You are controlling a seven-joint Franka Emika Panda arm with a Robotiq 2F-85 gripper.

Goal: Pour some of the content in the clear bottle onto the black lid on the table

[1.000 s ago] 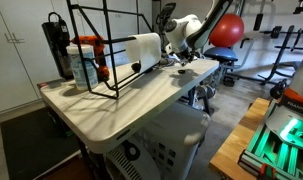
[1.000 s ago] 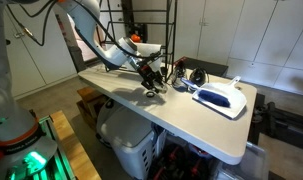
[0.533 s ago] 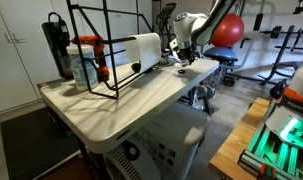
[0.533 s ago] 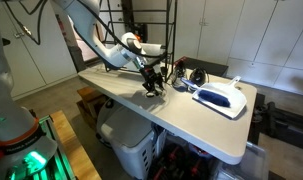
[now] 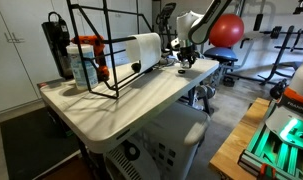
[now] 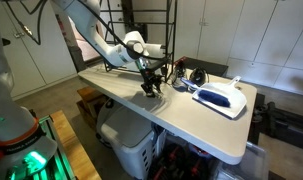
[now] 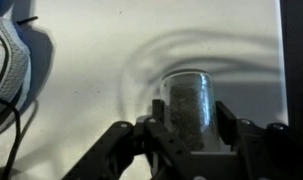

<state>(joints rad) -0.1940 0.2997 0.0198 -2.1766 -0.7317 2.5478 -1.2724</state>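
My gripper (image 7: 189, 128) is shut on the clear bottle (image 7: 187, 100), a small see-through bottle with dark grainy content, held upright a little above the white table (image 7: 91, 60). Its shadow lies on the table behind it. In both exterior views the gripper (image 5: 181, 55) (image 6: 149, 82) hangs over the far middle of the table, with the bottle too small to make out there. A small black disc, most likely the lid, shows on the table just under the gripper in the first exterior view; it does not show in the wrist view.
A black wire rack (image 5: 91, 50) stands on the table with a white roll (image 5: 143, 48), a bluish bottle, an orange-red power drill and a tall black canister (image 5: 56, 45). A white and blue shoe (image 6: 223, 97) lies near the gripper and shows in the wrist view (image 7: 6, 65).
The gripper has come down slightly with the bottle in it and shifted a little; nothing else on the table has moved.
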